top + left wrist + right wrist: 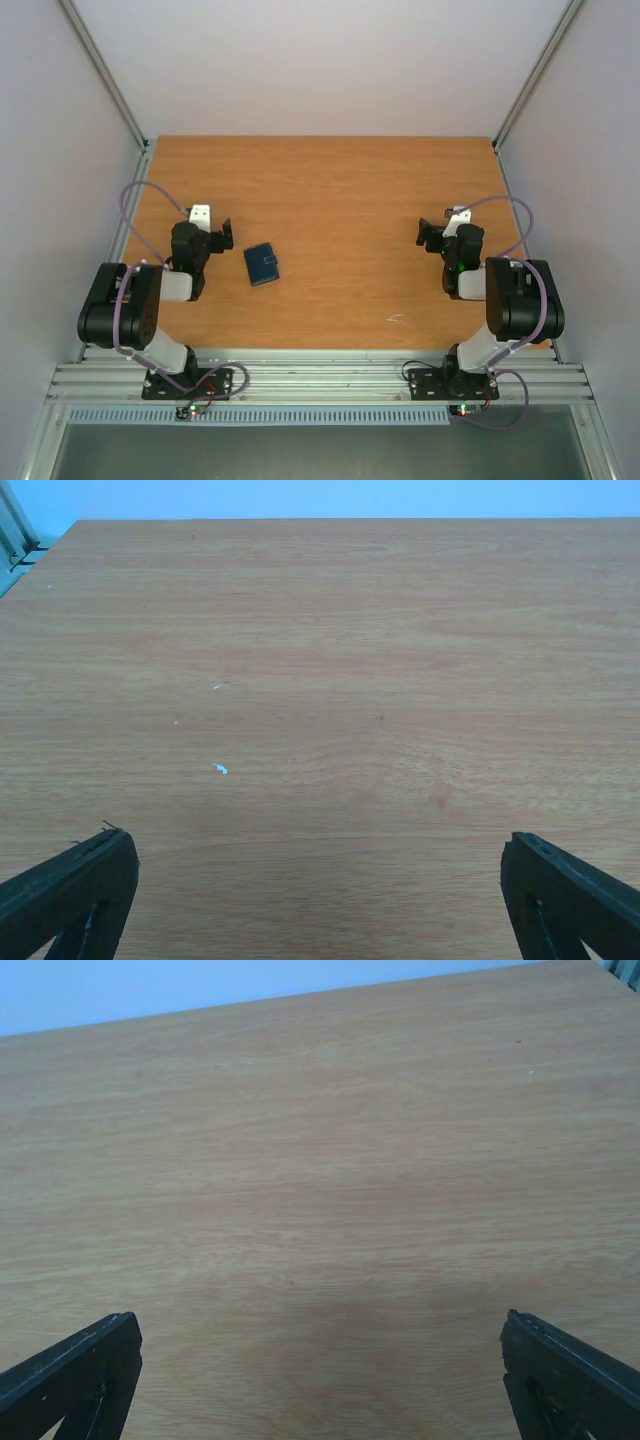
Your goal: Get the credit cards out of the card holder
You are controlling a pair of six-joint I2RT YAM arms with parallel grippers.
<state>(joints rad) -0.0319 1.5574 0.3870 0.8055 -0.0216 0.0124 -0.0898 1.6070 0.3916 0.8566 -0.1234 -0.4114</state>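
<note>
1. Table [340, 190]. The wooden top lay under the holder and ran on past it on every side. In both wrist views it filled the frame up to its far edge.

2. Arms. My left arm [125, 305] stood to the left of the holder, folded, with its wrist level with the holder. My right arm [520, 300] stood well apart to the right of the holder, folded the same way.

3. Grippers. My left gripper [315, 842] pointed away from the bases and hung above bare wood, near the holder's left side but apart from it. Its jaws stood wide with nothing between them. My right gripper [320, 1320] hung far to the right of the holder, also above bare wood. Its jaws stood equally wide and gripped nothing.

4. Holder [263, 265]. The dark navy holder lay flat on the table, shut, slightly turned against the table edge. A small tab showed near its right edge. Neither gripper touched it, and neither wrist view showed it.

5. Marks. A pale scuff [397, 319] sat on the wood to the right of the holder and nearer the bases. A white speck [220, 769] showed in the left wrist view.
</note>
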